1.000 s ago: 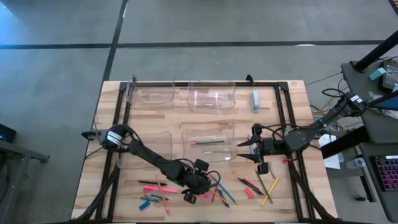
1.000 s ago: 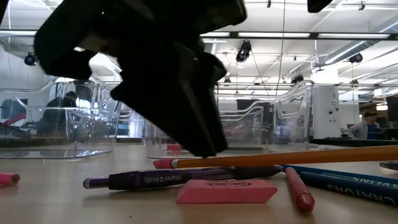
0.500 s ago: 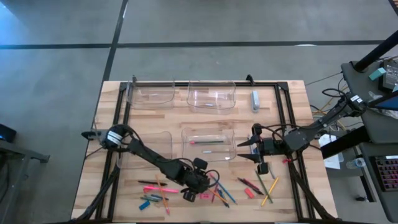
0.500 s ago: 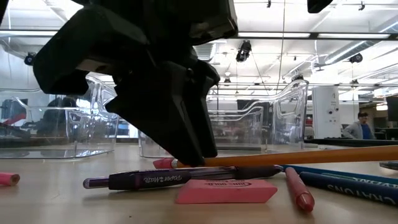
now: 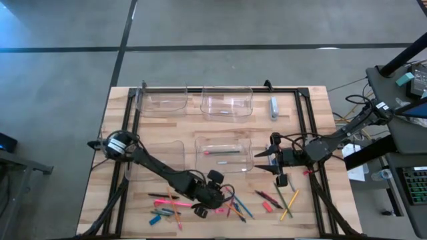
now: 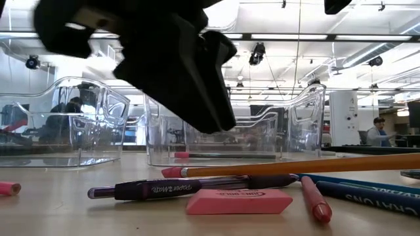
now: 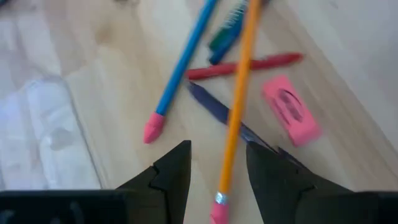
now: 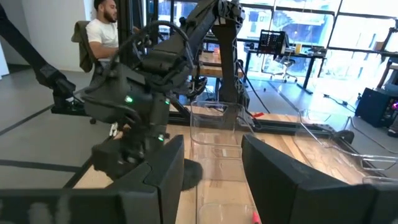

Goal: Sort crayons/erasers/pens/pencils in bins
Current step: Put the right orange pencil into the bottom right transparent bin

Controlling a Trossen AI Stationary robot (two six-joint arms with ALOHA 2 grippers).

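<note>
Near the table's front edge lies a loose heap: an orange pencil, a dark pen, a pink eraser, a red crayon and a blue stick with a pink tip. My left gripper hangs open just above the heap. Its fingers stand on either side of the orange pencil's pink end without touching it. The pencil lies across the pen and the crayon. My right gripper waits open, held level, beside the right end of the near middle bin.
Two clear bins stand along the far edge, and another at mid-left. A pale blue-grey oblong lies at the far right. More pencils and pens lie at the near right, others at the near left.
My left gripper has risen from table level, where its fingertips stood at the orange pencil's pink end, to hang clear above the heap. The pencil, pen and eraser lie where they were. My right arm has kept still.
</note>
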